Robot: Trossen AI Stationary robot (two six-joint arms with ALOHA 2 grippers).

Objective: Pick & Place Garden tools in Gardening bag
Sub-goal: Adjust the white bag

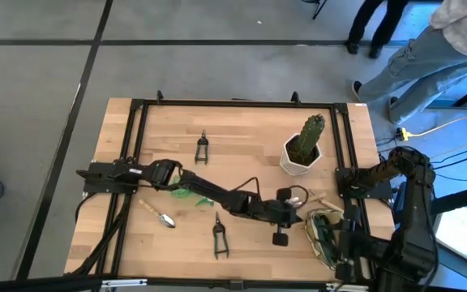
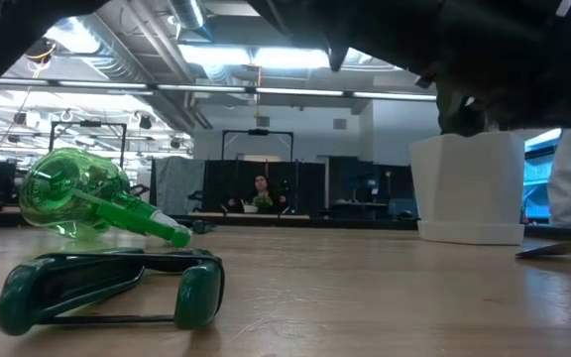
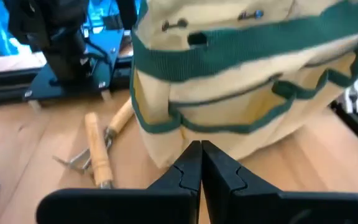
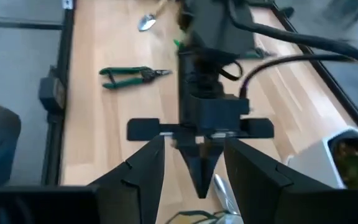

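Left arm stretched across counter toward its right side. Left tool fully closed, empty, tips just before khaki bag. Bag stands near counter's right front corner, by right arm base. Right tool above bag, fingers partly apart, nothing seen between them. Wooden-handled tool lies beside bag. Green spray bottle lies on its side mid-counter. Shears near front edge, second shears farther back, trowel left of centre.
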